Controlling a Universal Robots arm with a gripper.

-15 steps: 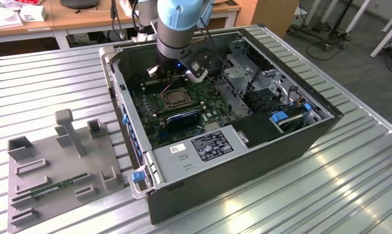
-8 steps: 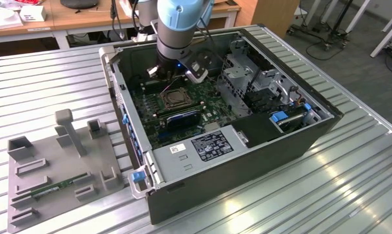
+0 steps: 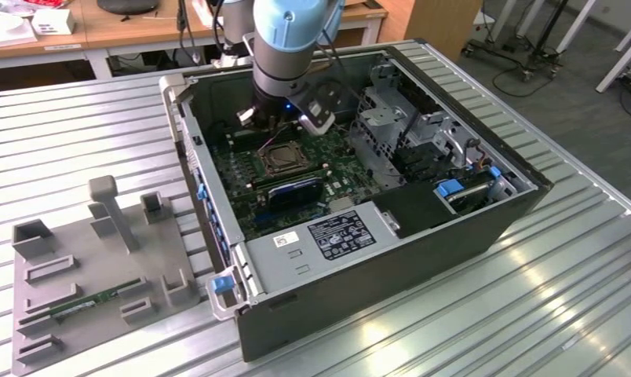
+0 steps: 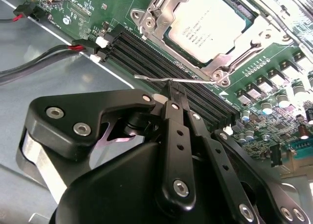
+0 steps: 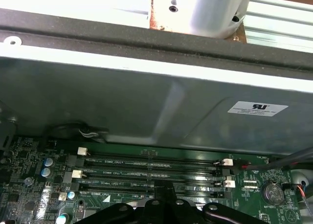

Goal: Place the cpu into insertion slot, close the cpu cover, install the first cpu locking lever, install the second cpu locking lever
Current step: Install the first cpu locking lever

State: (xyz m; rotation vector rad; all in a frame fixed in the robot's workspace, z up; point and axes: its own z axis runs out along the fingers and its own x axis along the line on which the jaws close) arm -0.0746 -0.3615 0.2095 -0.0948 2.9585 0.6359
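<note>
Hovering beside the socket, the closed gripper (image 4: 172, 94) touches a thin locking lever (image 4: 171, 79); the chip (image 4: 208, 31) sits seated just beyond.

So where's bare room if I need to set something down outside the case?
The ribbed metal table is bare on the exterior view's right of the computer case. Opposite, the grey holder tray takes up most of the room. Inside the case, around the cpu, it is crowded.

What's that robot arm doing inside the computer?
It is working on the processor socket. The cpu already sits in the insertion slot, with the cpu cover shut over it. The gripper is down beside the socket, at a thin metal locking lever running along the memory slots.
</note>
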